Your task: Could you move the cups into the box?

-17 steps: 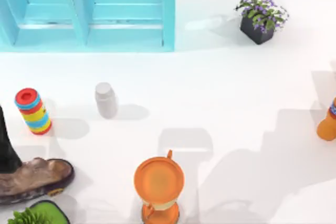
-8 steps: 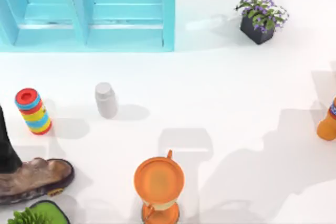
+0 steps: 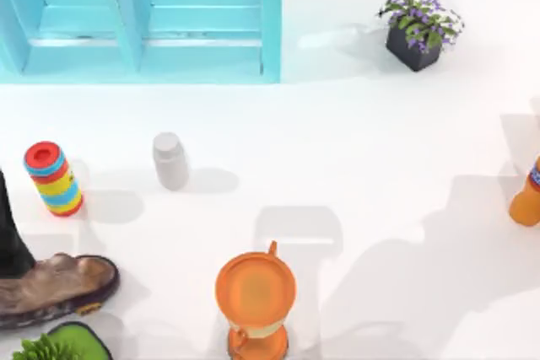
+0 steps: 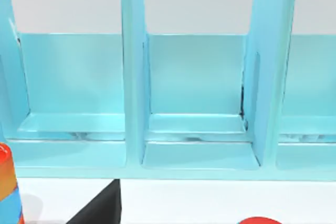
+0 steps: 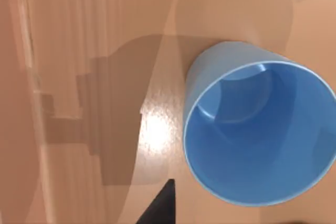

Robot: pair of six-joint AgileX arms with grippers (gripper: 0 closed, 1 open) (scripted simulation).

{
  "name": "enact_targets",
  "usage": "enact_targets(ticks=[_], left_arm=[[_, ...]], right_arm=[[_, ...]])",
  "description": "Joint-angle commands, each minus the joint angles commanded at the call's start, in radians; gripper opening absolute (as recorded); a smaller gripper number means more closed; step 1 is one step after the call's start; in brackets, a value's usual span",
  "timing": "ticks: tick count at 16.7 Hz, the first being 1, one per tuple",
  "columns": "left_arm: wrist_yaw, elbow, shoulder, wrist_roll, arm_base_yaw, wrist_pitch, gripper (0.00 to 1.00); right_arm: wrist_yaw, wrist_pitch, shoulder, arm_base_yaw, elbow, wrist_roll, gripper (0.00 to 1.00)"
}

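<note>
The blue cup [image 5: 257, 129] stands upright, mouth open to the right wrist camera, on a brownish surface rather than the white table [image 3: 354, 158], so it sits off to the side where the top view does not reach. That camera looks almost straight down into it, which I take as the right arm lining up for a grasp; whether its fingers are spread or pressed together I cannot tell. The box [image 3: 143, 18], pale blue with upright dividers, waits at the table's far left, and the left wrist camera faces its empty compartments [image 4: 197, 124] head-on, probably ready to deliver. A white bottle [image 3: 170, 160] and an orange two-handled trophy stand between, clutter to steer around.
</note>
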Motion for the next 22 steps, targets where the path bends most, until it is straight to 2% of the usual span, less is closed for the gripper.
enact_targets(ticks=[11,19,22], left_arm=[[0.000,0.000,0.000,0.000,0.000,0.000,1.00],[0.000,0.000,0.000,0.000,0.000,0.000,1.00],[0.000,0.000,0.000,0.000,0.000,0.000,1.00]], right_arm=[[0.000,-0.017,0.001,0.002,0.017,-0.001,1.00],[0.000,-0.348,0.008,-0.002,0.355,-0.006,1.00],[0.000,-0.399,0.006,-0.003,0.406,-0.005,1.00]])
